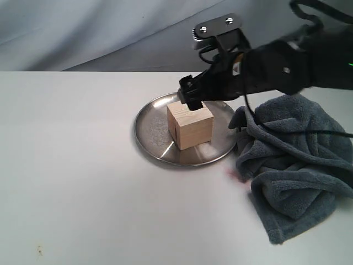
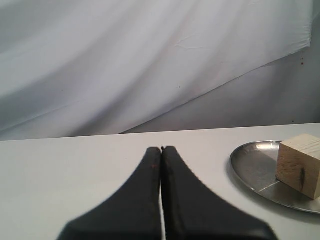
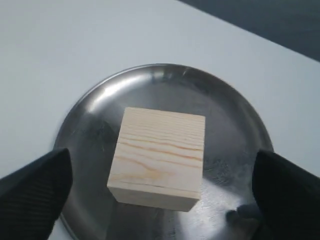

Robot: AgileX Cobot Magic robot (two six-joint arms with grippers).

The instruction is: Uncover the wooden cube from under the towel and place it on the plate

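Note:
The wooden cube point(image 1: 190, 127) stands on the silver plate point(image 1: 151, 135), a little back of its centre. My right gripper point(image 1: 190, 100) hovers just over the cube's top, reaching in from the right. In the right wrist view its fingers point(image 3: 35, 195) stand wide on either side of the cube point(image 3: 160, 155), with bare plate point(image 3: 230, 115) showing in both gaps; it is open and holds nothing. The grey-blue towel point(image 1: 292, 165) lies crumpled to the right of the plate. My left gripper point(image 2: 161, 148) is shut and empty, well above the table, with the plate point(image 2: 255, 165) and cube point(image 2: 300, 165) off to one side.
The towel's folds touch the plate's right rim. A small pink mark point(image 1: 231, 175) shows on the white table point(image 1: 71, 165) by the towel's near-left edge. A grey backdrop cloth point(image 1: 110, 27) hangs behind the table.

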